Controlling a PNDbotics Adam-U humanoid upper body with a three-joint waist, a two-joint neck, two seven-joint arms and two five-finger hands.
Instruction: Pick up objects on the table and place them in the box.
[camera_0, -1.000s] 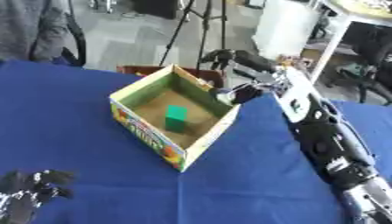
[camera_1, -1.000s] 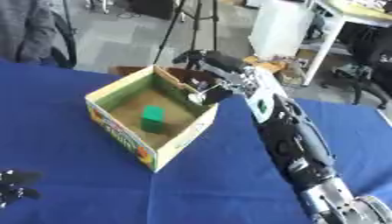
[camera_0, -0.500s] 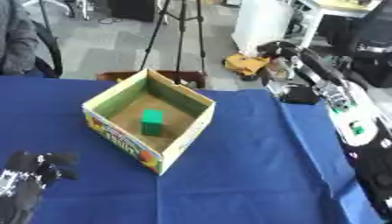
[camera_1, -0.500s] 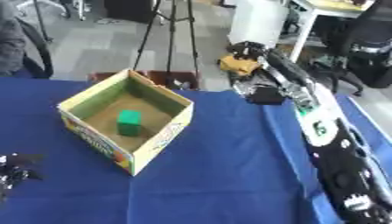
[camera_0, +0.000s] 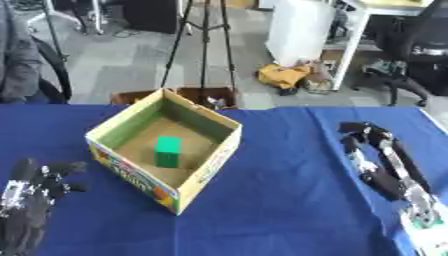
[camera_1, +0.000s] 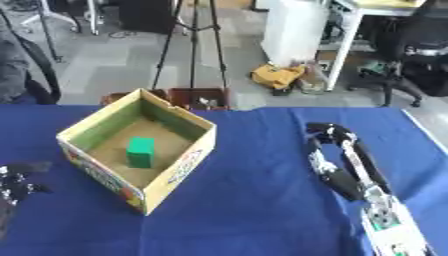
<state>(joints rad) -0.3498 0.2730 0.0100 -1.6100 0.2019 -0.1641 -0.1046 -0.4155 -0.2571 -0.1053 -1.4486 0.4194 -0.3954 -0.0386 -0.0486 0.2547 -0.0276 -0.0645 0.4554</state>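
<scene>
Right of the box, the right hand (camera_1: 331, 150) hangs over the blue tablecloth (camera_0: 289, 200) with its fingers lightly curved and nothing in them, well apart from the cardboard. Its place away from the opening suggests that it has no job at the box at this moment. The left hand (camera_0: 35, 192) hovers at the near left corner, fingers up and relaxed, also holding nothing; it looks idle, parked out of the working space.

The box (camera_0: 210, 172) sits left of centre on the cloth, turned so that one corner points toward the near edge. It is open at the top, which leaves its inside free for dropping things in from above. Its rim is pale yellow, its inner walls green and its floor brown, with colourful print on the near outer sides.

A green block (camera_0: 167, 151) stands on the floor of the box, roughly in the middle, clear of all four walls. It is a plain, bright green, box-shaped piece. No other loose object shows on the cloth, so the task looks largely done.
</scene>
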